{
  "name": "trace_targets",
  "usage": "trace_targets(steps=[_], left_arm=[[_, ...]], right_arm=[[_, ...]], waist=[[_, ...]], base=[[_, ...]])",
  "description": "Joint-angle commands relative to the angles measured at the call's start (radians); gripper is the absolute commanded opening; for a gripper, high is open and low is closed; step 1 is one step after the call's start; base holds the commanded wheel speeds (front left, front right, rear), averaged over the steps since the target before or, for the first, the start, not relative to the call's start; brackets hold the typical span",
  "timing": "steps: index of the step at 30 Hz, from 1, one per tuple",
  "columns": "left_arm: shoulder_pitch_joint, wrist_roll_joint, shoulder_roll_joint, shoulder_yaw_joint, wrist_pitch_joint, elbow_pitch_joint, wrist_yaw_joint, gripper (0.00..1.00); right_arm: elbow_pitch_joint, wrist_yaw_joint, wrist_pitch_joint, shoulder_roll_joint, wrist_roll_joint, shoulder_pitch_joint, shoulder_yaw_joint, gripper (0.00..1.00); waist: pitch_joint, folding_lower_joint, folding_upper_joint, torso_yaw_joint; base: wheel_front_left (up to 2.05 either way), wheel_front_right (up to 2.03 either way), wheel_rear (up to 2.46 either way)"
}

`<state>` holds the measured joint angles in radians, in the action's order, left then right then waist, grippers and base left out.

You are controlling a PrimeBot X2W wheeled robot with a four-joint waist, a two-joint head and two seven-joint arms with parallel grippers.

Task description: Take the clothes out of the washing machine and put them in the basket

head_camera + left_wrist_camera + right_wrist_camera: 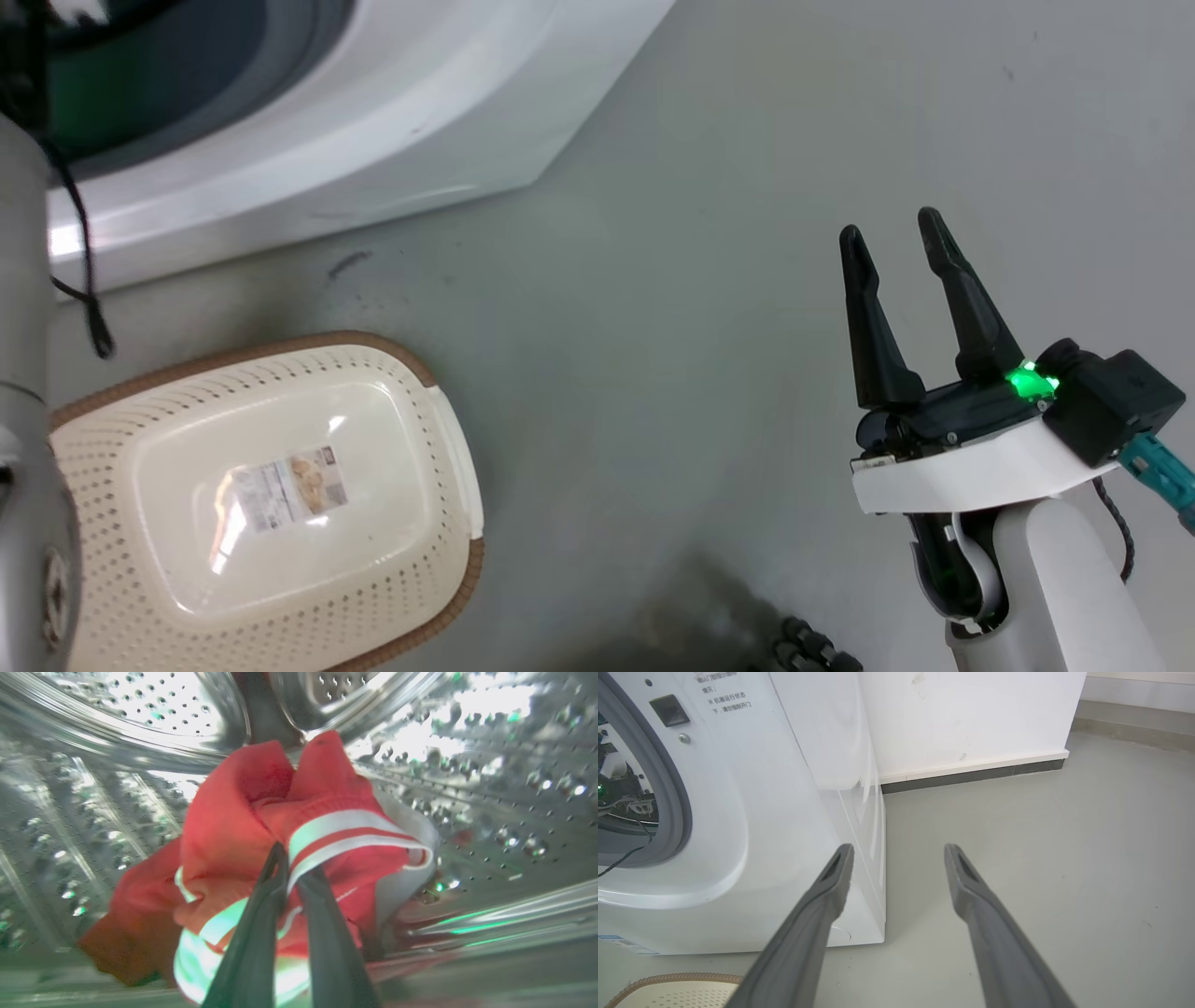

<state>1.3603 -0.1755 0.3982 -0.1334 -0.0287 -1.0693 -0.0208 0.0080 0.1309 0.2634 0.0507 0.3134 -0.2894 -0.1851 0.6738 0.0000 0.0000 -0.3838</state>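
Fingers of my left gripper (294,863) pinch the red garment (224,826) mid-frame, inside the drum (70,812) of the washing machine (355,131). My right gripper (892,231) hangs spread at right above the floor (653,327); the basket (280,347) sits lower left.

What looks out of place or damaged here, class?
Only a small dark scuff on the floor between the washing machine and the basket. Otherwise nothing: the left gripper pinches the red garment inside the drum.
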Motion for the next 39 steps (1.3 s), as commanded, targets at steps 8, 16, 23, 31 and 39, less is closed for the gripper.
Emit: trace_targets(steps=[8, 16, 23, 31, 39], left_arm=[[-0.172, -0.052, -0.041, 0.032, 0.233, -0.012, 0.013, 0.0], [-0.329, -0.092, -0.085, 0.059, 0.295, 0.03, 0.039, 0.0], [-0.499, -0.089, -0.125, 0.095, 0.296, 0.219, 0.036, 0.0], [-0.705, -0.076, -0.19, 0.124, 0.296, 0.432, 0.039, 0.0], [-0.916, -0.058, -0.248, 0.127, 0.296, 0.684, 0.029, 0.0]], right_arm=[[0.057, 0.0, 0.002, 0.0, -0.039, 0.054, 0.016, 1.0], [0.102, 0.0, 0.002, 0.0, -0.064, 0.128, 0.034, 1.0], [0.116, 0.0, -0.004, 0.0, -0.071, 0.178, 0.043, 1.0], [0.099, 0.0, -0.033, 0.0, -0.08, 0.242, 0.06, 1.0], [0.068, 0.0, -0.065, -0.001, -0.087, 0.306, 0.083, 1.0]], waist=[[-0.182, 0.0, 0.0, 0.067], [-0.332, 0.0, 0.0, 0.11], [-0.433, 0.0, 0.0, 0.144], [-0.535, 0.0, 0.0, 0.19], [-0.628, 0.0, 0.0, 0.234]], base=[[0.0, 0.0, 0.0], [0.0, 0.0, 0.0], [0.0, 0.0, 0.0], [0.0, 0.0, 0.0], [0.0, 0.0, 0.0]])
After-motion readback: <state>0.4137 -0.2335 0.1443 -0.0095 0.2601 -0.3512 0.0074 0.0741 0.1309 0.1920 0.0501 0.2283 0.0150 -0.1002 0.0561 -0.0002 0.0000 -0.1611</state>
